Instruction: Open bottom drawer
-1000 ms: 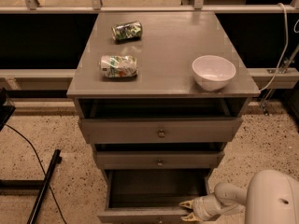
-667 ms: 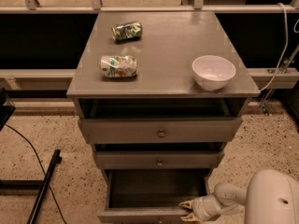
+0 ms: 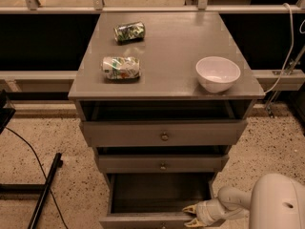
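Bottom drawer (image 3: 157, 194): lower centre of the frame, lowest of three; pulled out so the plain grey inside shows; its front sits at the bottom edge of the frame.
Gripper (image 3: 190, 215): lower right of centre, at the right end of the bottom drawer's front.
Jaws: spread, one yellowish fingertip (image 3: 189, 208) above the front's top edge, the other lower down before the front; cannot tell if they press on it.
Arm (image 3: 279, 202): white, enters from the lower right corner.
Middle drawer (image 3: 162, 163): just above, small round knob at centre.
Top drawer (image 3: 164, 133): tallest front, bigger knob.
Cabinet top (image 3: 176, 46): grey, upper centre.
White bowl (image 3: 218, 73): right front of the top, upright.
Crushed cans: one at upper left (image 3: 129, 31), one left of centre (image 3: 121, 67), both lying on their sides.
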`<state>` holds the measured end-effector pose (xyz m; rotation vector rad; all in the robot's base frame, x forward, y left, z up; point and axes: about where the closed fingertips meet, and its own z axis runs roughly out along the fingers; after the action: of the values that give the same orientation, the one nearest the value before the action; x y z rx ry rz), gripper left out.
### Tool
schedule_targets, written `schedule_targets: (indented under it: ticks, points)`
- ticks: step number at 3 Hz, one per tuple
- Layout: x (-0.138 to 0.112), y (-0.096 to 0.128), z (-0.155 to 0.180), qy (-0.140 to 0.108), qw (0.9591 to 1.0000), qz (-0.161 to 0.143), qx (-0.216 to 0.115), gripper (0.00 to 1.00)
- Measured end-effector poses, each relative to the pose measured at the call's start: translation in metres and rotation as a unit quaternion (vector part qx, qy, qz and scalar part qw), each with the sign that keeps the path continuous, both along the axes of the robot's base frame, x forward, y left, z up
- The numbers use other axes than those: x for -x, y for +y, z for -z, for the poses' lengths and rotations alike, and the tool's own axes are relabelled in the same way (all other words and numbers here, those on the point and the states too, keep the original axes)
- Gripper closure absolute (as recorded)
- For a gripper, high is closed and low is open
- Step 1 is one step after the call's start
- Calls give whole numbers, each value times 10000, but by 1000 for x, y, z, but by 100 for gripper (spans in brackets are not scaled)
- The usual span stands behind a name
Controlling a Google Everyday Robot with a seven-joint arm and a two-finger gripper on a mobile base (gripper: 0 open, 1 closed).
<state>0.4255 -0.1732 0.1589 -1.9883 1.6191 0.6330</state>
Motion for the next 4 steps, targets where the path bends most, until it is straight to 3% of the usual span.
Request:
schedule_targets:
  ticks: [1,2,4]
  points:
    - [0,0,0,1,10000,0,0,9]
    - [1,1,0,11,10000,-6,-8,0]
    - [21,26,-50,-226,9987,-447,94,0]
